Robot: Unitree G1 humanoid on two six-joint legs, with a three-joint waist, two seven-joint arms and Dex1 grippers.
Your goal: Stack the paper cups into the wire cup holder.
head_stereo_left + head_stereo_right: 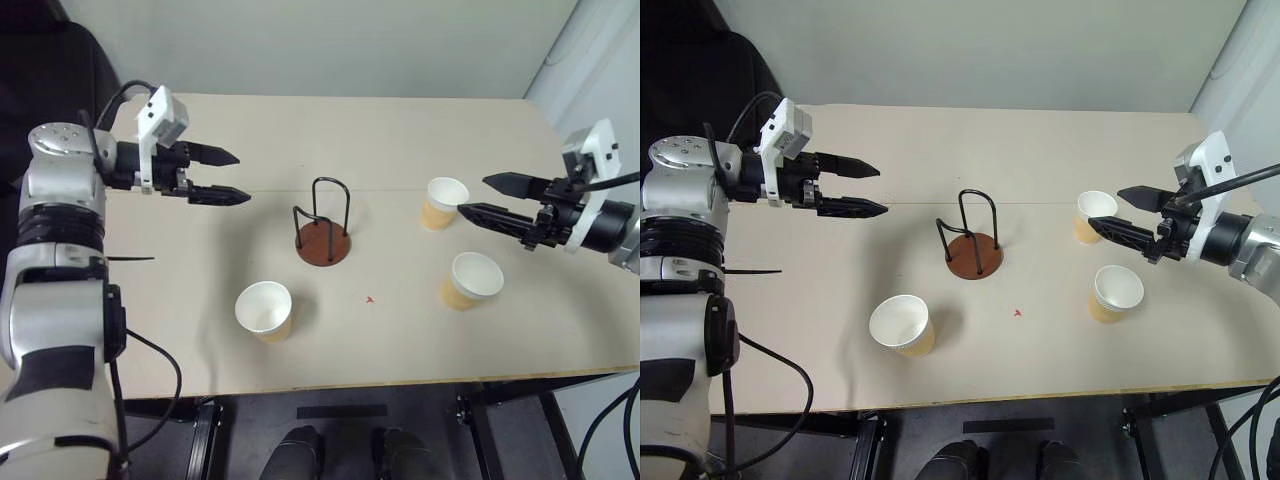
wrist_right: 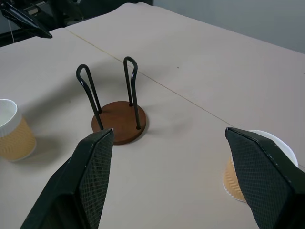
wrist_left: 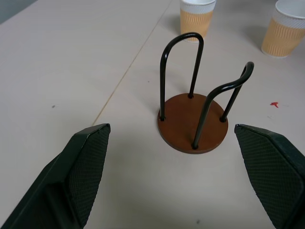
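As seen from above, found the holder (image 1: 323,240) upright and empty in the middle of the table (image 1: 400,130). Found three cups standing mouth up and well apart: the near left cup (image 1: 265,310), the far right cup (image 1: 444,203) and the near right cup (image 1: 474,280). Judged nothing stacked yet.

Saw the left gripper (image 1: 222,175) above the far left of the table, fingers released wide and grasping nothing. Saw the right gripper (image 1: 478,197) high above the right of the table and pointing left across it, fingers also spread and empty. Judged that neither tip touched a cup.

Judged several ways to fail from that point:
- Might push the light cup over with one fingertip, if approached from the side and too low.
- Might crush the thin paper wall, if clenched too hard.
- Might catch the cup bottom on a wire loop, if lowered off centre, and so tip or drag the holder.
- Might jam a second cup crooked in the first, if dropped tilted.
- Might also knock the near right cup with the arm while reaching.
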